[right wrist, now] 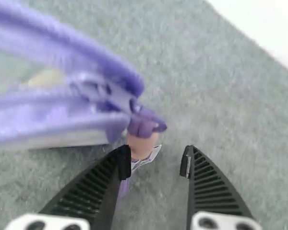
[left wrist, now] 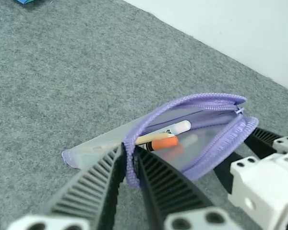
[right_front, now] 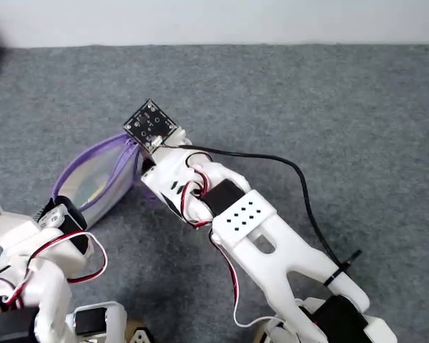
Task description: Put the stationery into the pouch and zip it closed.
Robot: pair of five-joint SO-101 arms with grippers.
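A clear pouch (right_front: 93, 175) with a purple zipper hangs above the grey mat, its mouth open. Inside it rest a white marker (left wrist: 170, 129) and an orange pen (left wrist: 158, 143). My left gripper (left wrist: 130, 160) is shut on the purple zipper edge at one end of the pouch (left wrist: 201, 139). At the opposite end my right gripper (right wrist: 153, 163) stands open, with the zipper pull (right wrist: 143, 125) hanging just beyond its fingertips, closer to one finger. In the left wrist view the dark fingers (left wrist: 266, 139) of the right gripper flank that far end. In the high view the right arm (right_front: 222, 200) covers its own gripper.
Grey felt mat (right_front: 329, 107) covers the table, with open room to the right and behind the pouch. A white wall (right_front: 214, 18) borders the far side. A black cable (right_front: 300, 182) loops beside the right arm. A small blue object (left wrist: 29, 1) lies far off.
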